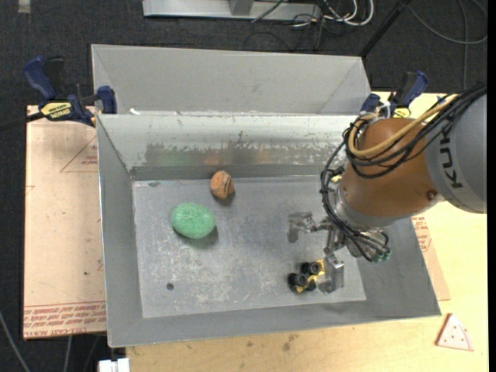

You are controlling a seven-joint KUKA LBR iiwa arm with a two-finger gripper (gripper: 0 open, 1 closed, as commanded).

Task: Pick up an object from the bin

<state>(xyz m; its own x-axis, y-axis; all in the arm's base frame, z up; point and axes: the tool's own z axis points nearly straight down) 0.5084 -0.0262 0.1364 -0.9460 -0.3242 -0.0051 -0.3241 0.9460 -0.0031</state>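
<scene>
One gripper (318,252) is in the bin (232,304), low over the near right part of the floor. The arm comes in from the view's right. An orange cover (387,173) sits on the wrist above the gripper, with cables (364,134) looped across it.

Gripper state: wide. Two metal fingers stand well apart, one (299,227) toward the middle of the bin and the other toward the front wall. The gap between them shows bare floor.

Nearest thing: a small black-and-yellow piece (306,277). It lies on the floor near the front right corner, just beside the finger closer to the front wall, on that finger's left in the view. It lies outside the gap between the fingers. Piece and finger look close enough to touch, but contact cannot be confirmed from this angle. Its kind cannot be told; the shape is knobbly and irregular.

Further out: a brown lump (222,184), rounded, lies on the floor close to the foot of the back wall, left of centre. It is well apart from the gripper.

Furthest: a green lump (192,220), flattish and oval, lies on the left half of the floor, near the brown lump and in front of it, the two not touching.

All three things rest singly on the floor.
</scene>
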